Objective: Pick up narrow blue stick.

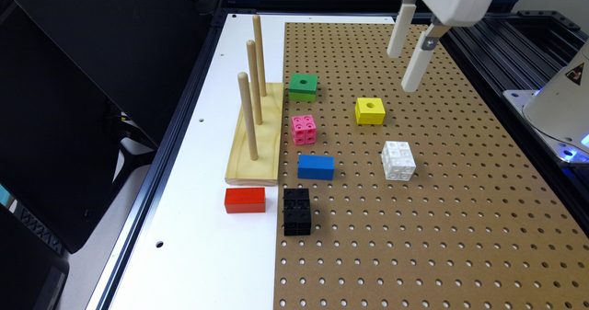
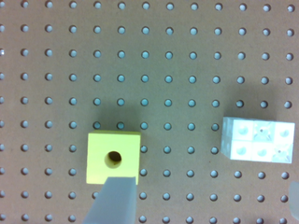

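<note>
- A brown pegboard (image 1: 414, 209) covers most of the bench, with a white strip down the exterior view's left and dark panels beyond that.
- The gripper (image 1: 405, 68) hangs high over the far part of the board, fingers spread wide, nothing between them.
- Through the wrist view, one finger (image 2: 114, 200) crosses in front of the yellow block (image 2: 113, 158), with the white cube (image 2: 259, 145) off to the side.
- The narrow blue stick (image 1: 315, 167) lies flat on the board's left edge, nearer than the gripper and well apart from it.
- Tight neighbourhood: pink cube (image 1: 303, 129) just beyond it, black cube (image 1: 297, 211) just nearer, wooden peg stand (image 1: 255, 137) just to its left.
- The red block (image 1: 245, 200) has the same shape, so colour decides.
- By my reading, this is the approach: travel nearward and left, centre over the blue stick, then descend.
- Best bet is pinching across the short width, though that drops the fingers into the pink and black gaps; go straight down.
</note>
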Tool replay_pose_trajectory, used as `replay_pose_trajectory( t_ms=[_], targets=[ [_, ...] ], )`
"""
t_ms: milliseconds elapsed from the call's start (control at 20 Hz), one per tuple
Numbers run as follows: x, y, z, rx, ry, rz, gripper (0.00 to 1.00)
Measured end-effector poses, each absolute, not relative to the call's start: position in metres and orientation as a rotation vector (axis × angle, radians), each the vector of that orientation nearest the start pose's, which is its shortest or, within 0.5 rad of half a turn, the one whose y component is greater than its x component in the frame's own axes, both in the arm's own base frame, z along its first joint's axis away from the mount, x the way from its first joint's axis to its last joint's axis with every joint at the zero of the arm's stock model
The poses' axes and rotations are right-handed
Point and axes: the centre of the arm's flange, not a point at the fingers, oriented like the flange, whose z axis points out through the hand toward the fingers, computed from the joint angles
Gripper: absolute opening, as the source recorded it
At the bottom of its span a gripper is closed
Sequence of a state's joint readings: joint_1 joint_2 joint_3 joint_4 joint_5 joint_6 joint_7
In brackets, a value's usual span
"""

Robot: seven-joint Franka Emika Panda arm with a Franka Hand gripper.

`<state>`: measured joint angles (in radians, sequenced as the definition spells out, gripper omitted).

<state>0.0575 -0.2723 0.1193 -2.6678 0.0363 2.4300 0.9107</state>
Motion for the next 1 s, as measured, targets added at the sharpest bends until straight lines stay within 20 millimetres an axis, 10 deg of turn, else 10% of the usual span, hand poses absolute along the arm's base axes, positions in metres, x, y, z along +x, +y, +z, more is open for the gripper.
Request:
replay_pose_trajectory(
  t_ms=[1000],
  targets=[
    [0.454, 0.097, 0.327, -2.890, 1.159, -0.041, 1.00]
  ],
)
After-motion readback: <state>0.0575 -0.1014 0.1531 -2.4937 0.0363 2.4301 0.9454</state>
